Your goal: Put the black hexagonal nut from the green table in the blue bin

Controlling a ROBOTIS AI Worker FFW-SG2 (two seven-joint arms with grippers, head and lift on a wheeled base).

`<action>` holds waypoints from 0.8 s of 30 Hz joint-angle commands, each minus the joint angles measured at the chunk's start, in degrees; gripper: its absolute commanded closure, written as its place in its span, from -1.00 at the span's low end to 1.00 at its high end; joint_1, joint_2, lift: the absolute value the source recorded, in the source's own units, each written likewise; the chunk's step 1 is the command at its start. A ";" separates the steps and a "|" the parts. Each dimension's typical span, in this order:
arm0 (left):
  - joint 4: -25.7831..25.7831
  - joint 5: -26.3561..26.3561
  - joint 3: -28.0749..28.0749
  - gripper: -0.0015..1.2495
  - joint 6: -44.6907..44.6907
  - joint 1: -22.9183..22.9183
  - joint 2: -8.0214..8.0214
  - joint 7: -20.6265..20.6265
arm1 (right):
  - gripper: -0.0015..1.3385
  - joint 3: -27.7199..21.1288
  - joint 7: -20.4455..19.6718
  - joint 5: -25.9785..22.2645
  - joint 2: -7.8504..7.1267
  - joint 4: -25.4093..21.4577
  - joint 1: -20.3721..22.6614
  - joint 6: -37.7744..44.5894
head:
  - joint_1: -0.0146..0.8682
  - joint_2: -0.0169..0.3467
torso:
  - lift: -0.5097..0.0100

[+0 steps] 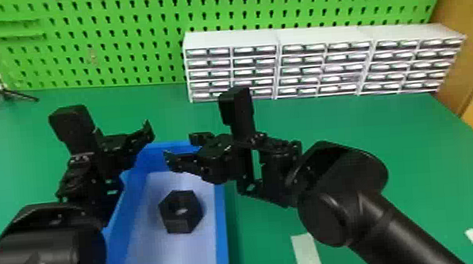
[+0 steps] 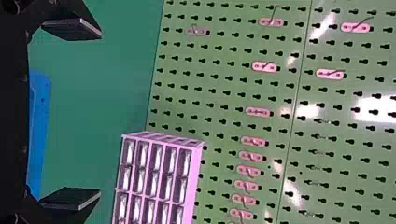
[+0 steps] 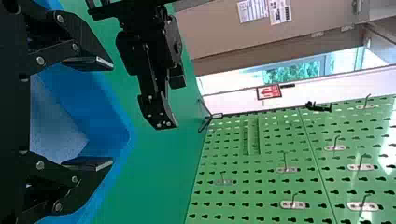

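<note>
The black hexagonal nut point(image 1: 181, 211) lies flat on the pale floor of the blue bin point(image 1: 221, 238), touched by neither gripper. Over the bin's far left corner is my left gripper point(image 1: 144, 134); in its wrist view the left gripper point(image 2: 100, 113) has its fingers wide apart and holds nothing. My right gripper point(image 1: 180, 148) hangs above the bin's far right part, beyond the nut. Seen from its own wrist, the right gripper point(image 3: 112, 113) is open and empty, with the blue bin point(image 3: 109, 109) behind its fingers.
White drawer units point(image 1: 278, 65) stand along the green pegboard point(image 1: 121, 38) at the back of the green table point(image 1: 366, 124). A small black tripod point(image 1: 4, 94) is at the far left. White tape strips point(image 1: 307, 254) mark the table at front right.
</note>
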 commanded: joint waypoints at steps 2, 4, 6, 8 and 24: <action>0.00 0.03 0.00 -0.84 0.00 0.00 0.00 0.00 | -0.20 -0.36 0.00 0.00 0.09 0.21 0.23 0.00 | 0.60 -0.86 | 0.59; 0.00 0.03 0.09 -0.84 0.00 0.00 0.00 0.00 | -0.20 -0.63 0.00 0.00 0.09 0.21 0.41 0.00 | 0.60 -0.86 | 0.59; 0.00 -0.05 0.09 -0.84 0.00 0.00 0.00 0.00 | -0.20 -0.80 0.00 0.00 0.09 0.21 0.58 0.00 | 0.60 -0.86 | 0.59; 0.00 0.03 0.09 -0.84 0.00 0.00 0.00 0.00 | -0.20 -0.89 0.00 0.09 0.17 0.30 0.58 0.00 | 0.60 -0.86 | 0.59; 0.00 0.03 0.09 -0.84 0.00 0.18 0.00 0.00 | -0.20 -2.56 0.00 1.41 0.44 0.21 1.46 1.32 | 0.60 -0.86 | 0.59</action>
